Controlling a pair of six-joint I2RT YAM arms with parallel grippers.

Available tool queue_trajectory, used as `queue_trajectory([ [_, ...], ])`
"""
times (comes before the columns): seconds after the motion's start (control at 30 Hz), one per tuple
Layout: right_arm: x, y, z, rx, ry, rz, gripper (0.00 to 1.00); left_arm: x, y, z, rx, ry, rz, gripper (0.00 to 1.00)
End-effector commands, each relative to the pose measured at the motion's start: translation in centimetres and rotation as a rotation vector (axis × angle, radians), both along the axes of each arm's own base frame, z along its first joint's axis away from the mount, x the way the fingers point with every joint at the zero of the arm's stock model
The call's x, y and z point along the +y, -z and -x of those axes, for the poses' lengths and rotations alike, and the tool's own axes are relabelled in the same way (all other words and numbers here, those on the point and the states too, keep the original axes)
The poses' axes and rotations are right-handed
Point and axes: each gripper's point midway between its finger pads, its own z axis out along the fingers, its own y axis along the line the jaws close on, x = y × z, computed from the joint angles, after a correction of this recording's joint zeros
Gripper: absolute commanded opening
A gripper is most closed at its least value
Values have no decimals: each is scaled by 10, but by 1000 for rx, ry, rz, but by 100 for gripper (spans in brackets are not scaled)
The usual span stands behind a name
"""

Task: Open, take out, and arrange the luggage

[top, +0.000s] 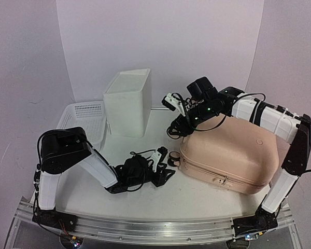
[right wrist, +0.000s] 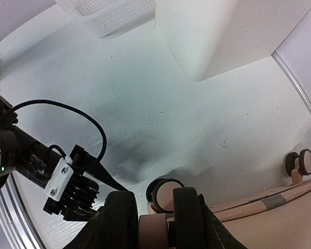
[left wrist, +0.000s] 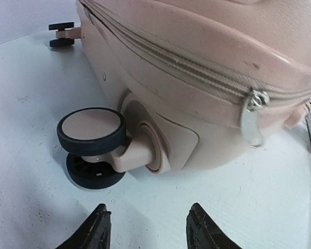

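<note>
Lying flat and zipped on the right half of the table [top: 145,148], the luggage [top: 228,153] could skid; the right gripper [right wrist: 154,196] pinches its wheel corner; the left gripper [left wrist: 147,210], spread and empty, faces a caster wheel [left wrist: 92,129], risking missing the zipper pull [left wrist: 253,111].

Lab: white backdrop [top: 160,36], railed table [top: 160,199]

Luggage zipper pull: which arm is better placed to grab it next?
Probably left. The left gripper is open and empty, low over the table, with the zipper pull on the luggage just ahead. The right gripper is clamped on a wheel corner, away from it.
</note>
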Motion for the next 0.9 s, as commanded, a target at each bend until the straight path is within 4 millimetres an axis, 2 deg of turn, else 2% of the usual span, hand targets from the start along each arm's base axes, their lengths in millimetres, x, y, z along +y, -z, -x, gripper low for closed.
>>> queue_trajectory([
  [0.0, 15, -74, 18, -34, 5, -229, 0, -16, -74, 28, 49, 262, 270, 55],
  [0.13, 18, -74, 18, -22, -1, -237, 0, -24, -79, 30, 178, 440, 345, 59],
  [0.23, 20, -77, 18, -20, -5, -245, 0, -21, -76, 21, 195, 493, 400, 58],
  [0.3, 21, -78, 19, -20, -8, -249, 0, -20, -66, 12, 224, 502, 418, 59],
  [0.43, 21, -81, 20, -23, -13, -254, 0, -31, -68, 10, 269, 609, 446, 58],
  [0.63, 22, -81, 18, -26, -15, -255, 0, -36, -65, 12, 283, 643, 459, 57],
  [0.87, 24, -77, 17, -18, -19, -250, 0, -41, -73, 24, 279, 710, 469, 48],
])
